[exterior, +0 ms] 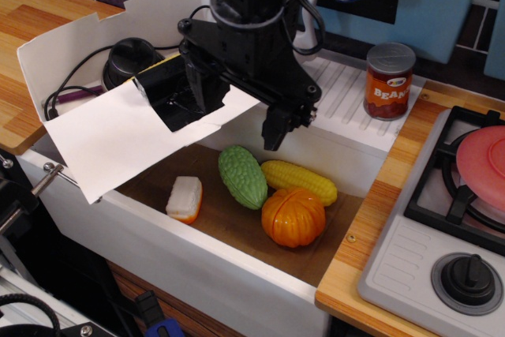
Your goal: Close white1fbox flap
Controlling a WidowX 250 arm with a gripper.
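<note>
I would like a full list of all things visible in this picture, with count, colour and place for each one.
white1fbox: 1, white, left on the counter, open
flap: 1, white, reaching out over the sink's left end
sink: 1, white walls, brown floor, centre
toy block: 1, white and orange, sink floor, left
green vegetable: 1, green, sink floor, middle
corn: 1, yellow, sink floor, behind the pumpkin
pumpkin: 1, orange, sink floor, front
can: 1, red with grey lid, on the draining board
stove: 1, grey with black grate, right
pink lid: 1, pink, on the stove
tool: 1, black, over the flap; open
</note>
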